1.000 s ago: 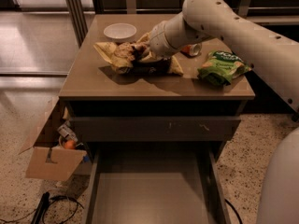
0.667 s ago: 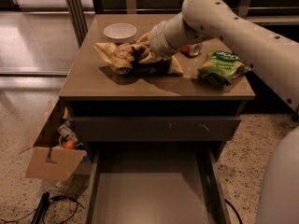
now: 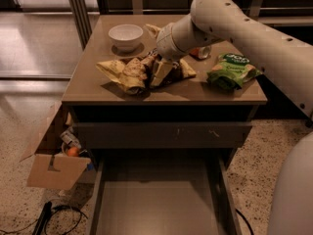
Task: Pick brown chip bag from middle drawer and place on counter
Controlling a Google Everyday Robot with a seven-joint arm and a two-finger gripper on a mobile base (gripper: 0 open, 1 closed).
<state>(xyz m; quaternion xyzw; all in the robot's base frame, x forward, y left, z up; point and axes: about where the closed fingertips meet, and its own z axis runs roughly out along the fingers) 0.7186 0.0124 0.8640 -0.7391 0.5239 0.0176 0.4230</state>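
The brown chip bag (image 3: 128, 73) lies crumpled on the counter (image 3: 88, 89), left of centre, its dark middle under the arm. My gripper (image 3: 160, 68) is at the bag's right part, right against it, at the end of the white arm that reaches in from the right. The wrist hides where the gripper meets the bag. The middle drawer (image 3: 156, 207) stands pulled open below the counter, and its grey floor is bare.
A white bowl (image 3: 125, 34) stands at the back of the counter. A green snack bag (image 3: 230, 71) lies at the right and a can (image 3: 201, 53) behind the arm. A shut drawer front (image 3: 161, 134) is above the open drawer. A cardboard box (image 3: 51, 168) and cables lie on the floor at the left.
The bag has come down a little toward the counter's front and lies flatter and more spread out. The arm's wrist has shifted slightly with it.
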